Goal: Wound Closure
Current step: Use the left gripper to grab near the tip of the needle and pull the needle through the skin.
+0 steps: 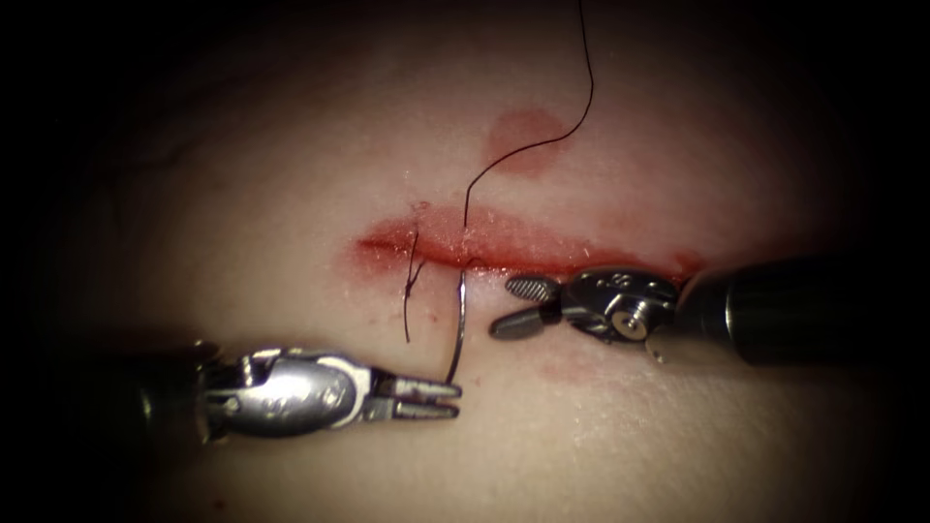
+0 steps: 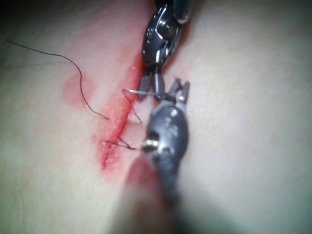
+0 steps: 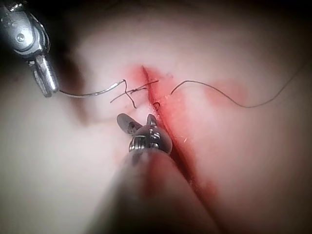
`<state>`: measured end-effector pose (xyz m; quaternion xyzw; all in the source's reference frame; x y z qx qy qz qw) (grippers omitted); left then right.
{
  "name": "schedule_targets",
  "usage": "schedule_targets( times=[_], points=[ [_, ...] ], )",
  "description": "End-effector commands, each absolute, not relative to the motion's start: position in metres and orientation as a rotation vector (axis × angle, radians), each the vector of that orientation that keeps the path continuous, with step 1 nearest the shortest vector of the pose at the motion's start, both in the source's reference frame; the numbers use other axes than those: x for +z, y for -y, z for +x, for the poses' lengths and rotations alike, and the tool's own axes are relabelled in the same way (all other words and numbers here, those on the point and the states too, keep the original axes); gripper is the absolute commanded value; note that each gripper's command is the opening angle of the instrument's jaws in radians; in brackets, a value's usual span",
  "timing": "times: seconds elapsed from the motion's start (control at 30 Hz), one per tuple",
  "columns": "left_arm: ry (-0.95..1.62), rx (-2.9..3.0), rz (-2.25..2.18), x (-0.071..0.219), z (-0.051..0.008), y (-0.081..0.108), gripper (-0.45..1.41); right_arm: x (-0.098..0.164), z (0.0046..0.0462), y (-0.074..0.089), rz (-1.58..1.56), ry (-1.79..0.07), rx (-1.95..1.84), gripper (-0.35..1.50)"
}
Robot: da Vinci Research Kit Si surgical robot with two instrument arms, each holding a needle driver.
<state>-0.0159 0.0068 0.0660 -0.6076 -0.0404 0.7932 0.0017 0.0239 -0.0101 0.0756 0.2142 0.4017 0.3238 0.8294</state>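
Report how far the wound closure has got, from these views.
Done: one knotted stitch with cut ends crosses the cut near its left end. In hand: the left pincer is shut on the needle near one end, the other end at the cut's edge; thread trails beyond the cut. The right pincer is open, holding nothing. Left: the cut to the right of the needle lies unstitched.

Surgical-training bench, lab-type setup. Evidence: pale slab of tissue [image 1: 291, 145] w/ a cut [image 1: 513, 254] ringed by red fluid [image 1: 523, 131], dark surround lit by scope only. Two metal wristed needle drivers, left tool [image 1: 441, 397] & right tool [image 1: 523, 305], curved needle [image 1: 460, 329], black thread [image 1: 572, 97], tied stitch [image 1: 414, 276].
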Motion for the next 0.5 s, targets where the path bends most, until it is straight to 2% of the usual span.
schedule_targets(
  times=[0.03,0.1,0.2,0.5],
  points=[
    [0.126,2.489,-1.912,0.0667,-0.0165,-0.0065,-0.35,0.0761,0.0244,0.0107,0.458,-0.853,0.686,1.29],
    [-0.024,2.489,-1.901,0.0661,-0.0159,-0.0082,-0.35,0.0761,0.0243,0.0108,0.461,-0.855,0.683,1.29],
    [-0.113,2.47,-1.877,0.0656,-0.0154,-0.0097,-0.35,0.0762,0.0243,0.0109,0.46,-0.855,0.682,1.29],
    [-0.143,2.428,-1.899,0.0648,-0.015,-0.0125,-0.35,0.0768,0.0246,0.011,0.458,-0.855,0.687,1.29]
  ],
)
